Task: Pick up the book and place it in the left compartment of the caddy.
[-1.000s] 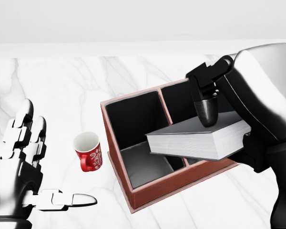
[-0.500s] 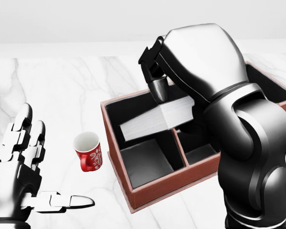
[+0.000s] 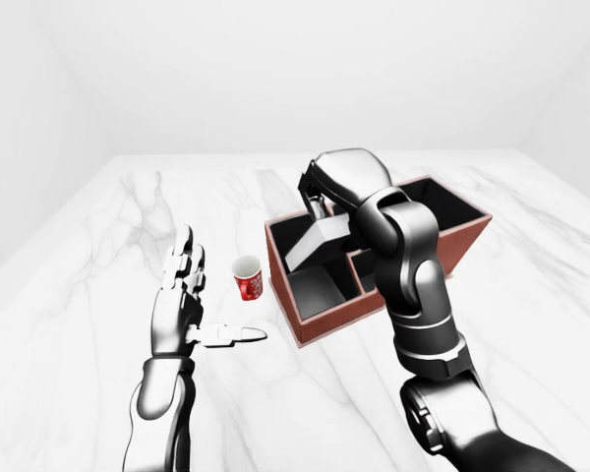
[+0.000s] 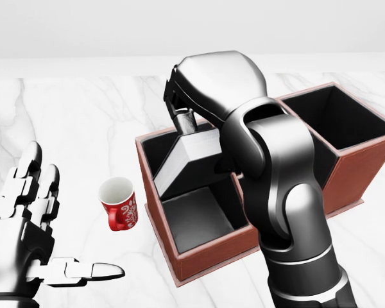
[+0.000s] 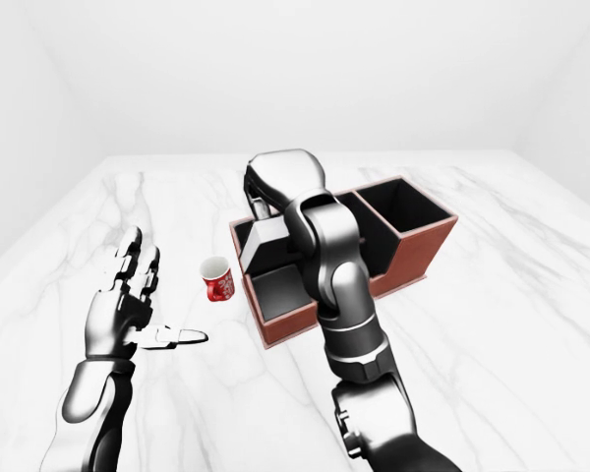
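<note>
The book (image 4: 191, 156), dark-covered with white page edges, is tilted steeply with its lower end dipping into the left compartment of the red-brown caddy (image 4: 208, 258) in the head view. My right hand (image 4: 183, 120) is shut on the book's upper end, and the forearm crosses over the caddy's middle, hiding part of it. My left hand (image 4: 46, 221) is open and empty at the lower left of the head view, apart from the caddy.
A red patterned mug (image 4: 119, 204) stands upright on the white marble table (image 4: 83, 122), just left of the caddy. The caddy's two large right compartments (image 4: 337, 115) show dark and open.
My right arm has swung left over the caddy with the book. The book has gone from lying flat to steeply tilted above the left compartment. My left hand has barely moved.
</note>
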### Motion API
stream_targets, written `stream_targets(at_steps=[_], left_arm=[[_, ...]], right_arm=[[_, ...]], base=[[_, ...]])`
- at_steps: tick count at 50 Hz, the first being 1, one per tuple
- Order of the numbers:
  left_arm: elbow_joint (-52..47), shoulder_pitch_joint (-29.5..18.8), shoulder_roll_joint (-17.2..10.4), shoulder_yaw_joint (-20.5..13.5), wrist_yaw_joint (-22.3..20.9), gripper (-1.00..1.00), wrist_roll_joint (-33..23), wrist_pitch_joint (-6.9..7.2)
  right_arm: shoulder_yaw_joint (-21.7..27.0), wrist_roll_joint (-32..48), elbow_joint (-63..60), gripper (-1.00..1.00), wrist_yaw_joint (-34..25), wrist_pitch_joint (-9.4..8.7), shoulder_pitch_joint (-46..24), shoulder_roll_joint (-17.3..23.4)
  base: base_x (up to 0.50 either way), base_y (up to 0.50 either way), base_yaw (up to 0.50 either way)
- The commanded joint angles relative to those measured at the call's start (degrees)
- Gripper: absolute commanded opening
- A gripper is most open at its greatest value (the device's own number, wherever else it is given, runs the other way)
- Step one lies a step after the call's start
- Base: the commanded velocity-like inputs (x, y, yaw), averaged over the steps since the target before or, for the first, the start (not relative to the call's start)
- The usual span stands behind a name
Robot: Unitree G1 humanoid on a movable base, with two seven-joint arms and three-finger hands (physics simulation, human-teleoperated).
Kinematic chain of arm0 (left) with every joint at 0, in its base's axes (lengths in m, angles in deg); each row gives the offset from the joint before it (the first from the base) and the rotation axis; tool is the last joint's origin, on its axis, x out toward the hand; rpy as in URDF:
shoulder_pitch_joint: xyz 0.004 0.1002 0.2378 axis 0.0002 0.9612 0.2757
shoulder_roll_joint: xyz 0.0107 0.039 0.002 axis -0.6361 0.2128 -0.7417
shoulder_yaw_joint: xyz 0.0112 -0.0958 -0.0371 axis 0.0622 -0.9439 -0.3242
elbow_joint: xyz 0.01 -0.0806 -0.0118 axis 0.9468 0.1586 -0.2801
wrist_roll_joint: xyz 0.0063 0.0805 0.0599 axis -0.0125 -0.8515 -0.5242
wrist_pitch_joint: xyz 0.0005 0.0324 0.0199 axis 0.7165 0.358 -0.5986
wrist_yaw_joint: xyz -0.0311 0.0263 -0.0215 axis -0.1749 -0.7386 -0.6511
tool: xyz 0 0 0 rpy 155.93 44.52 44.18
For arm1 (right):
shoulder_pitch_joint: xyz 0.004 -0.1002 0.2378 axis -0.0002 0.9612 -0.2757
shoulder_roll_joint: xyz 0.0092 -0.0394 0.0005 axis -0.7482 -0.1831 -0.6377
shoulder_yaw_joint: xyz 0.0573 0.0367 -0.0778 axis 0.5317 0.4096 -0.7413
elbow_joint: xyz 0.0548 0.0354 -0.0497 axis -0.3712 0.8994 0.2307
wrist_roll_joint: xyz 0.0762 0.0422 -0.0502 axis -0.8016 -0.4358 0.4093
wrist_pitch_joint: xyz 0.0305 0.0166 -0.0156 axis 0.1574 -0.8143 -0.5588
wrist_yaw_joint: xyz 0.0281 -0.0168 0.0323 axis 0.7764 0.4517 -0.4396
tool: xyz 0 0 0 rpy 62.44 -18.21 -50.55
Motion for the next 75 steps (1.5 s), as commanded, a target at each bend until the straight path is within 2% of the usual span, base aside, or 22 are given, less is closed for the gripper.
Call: stream_targets(at_steps=[1,13,24,63,75], left_arm=[[0.7,0.0,0.0,-0.1,-0.1,1.00,0.1,0.00],[1.0,0.0,0.0,-0.2,0.0,1.00,0.3,0.00],[1.0,0.3,0.1,-0.1,0.0,1.00,0.3,0.00],[2.1,0.5,0.0,-0.6,-0.5,1.00,1.0,0.00],[1.9,0.9,0.2,-0.4,-0.4,1.00,0.9,0.00]], right_arm=[[0.2,2.1,5.8,-1.00,0.0,-1.21,-2.4,-0.7],[0.6,3.3,9.5,-1.00,0.0,-1.21,-4.2,0.6],[-0.1,3.9,11.5,-1.00,0.1,-1.21,-3.9,-0.6],[-1.6,7.1,22.2,-1.00,8.6,-1.21,-4.2,-2.0],[-1.7,7.8,24.3,-1.00,10.5,-0.57,-3.3,-1.9]], base=[[0.00,0.00,0.00],[0.00,0.00,0.00],[0.00,0.00,0.00],[0.00,0.00,0.00],[0.00,0.00,0.00]])
